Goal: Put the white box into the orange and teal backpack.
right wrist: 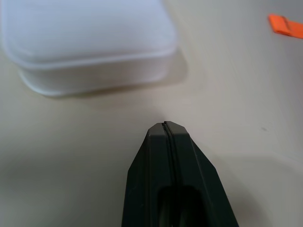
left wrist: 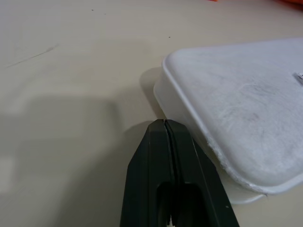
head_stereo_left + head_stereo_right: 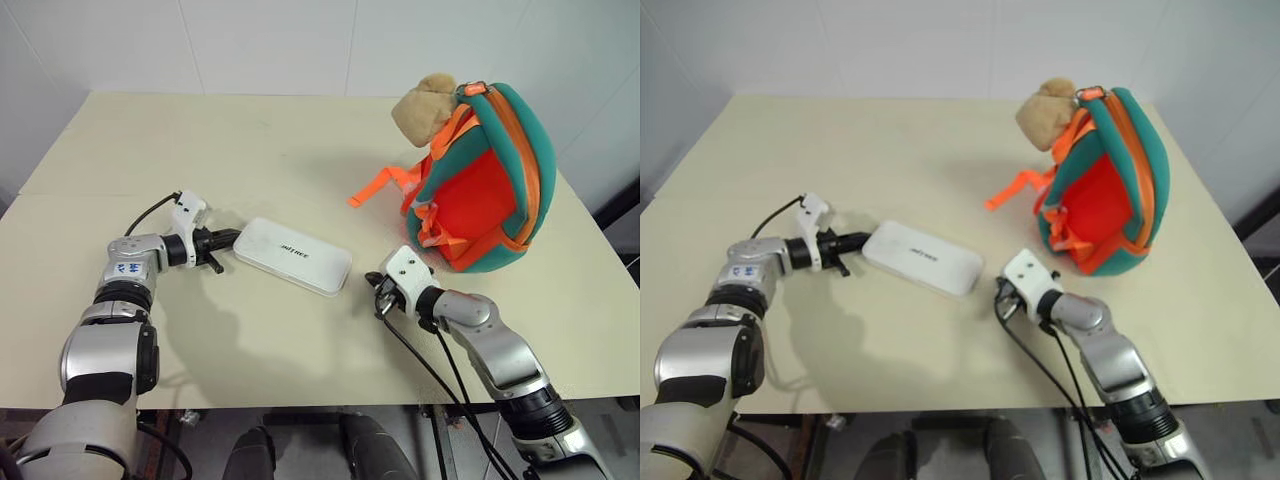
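The white box (image 3: 292, 256) lies flat on the table near its middle, dark lettering on its lid. My left gripper (image 3: 232, 238) is shut and empty, its tip right at the box's left end; the left wrist view shows the closed fingers (image 2: 163, 142) beside the box's corner (image 2: 236, 104). My right gripper (image 3: 376, 289) is shut and empty, a short way off the box's right end (image 1: 85, 42). The orange and teal backpack (image 3: 485, 190) stands upright at the back right, a tan plush animal (image 3: 425, 108) at its top, an orange strap (image 3: 385, 184) trailing towards the middle.
The cream table (image 3: 250, 140) stretches bare behind and to the left of the box. Its front edge (image 3: 300, 405) runs close under my arms. Black cables (image 3: 430, 370) hang from my right wrist. A white wall stands behind the table.
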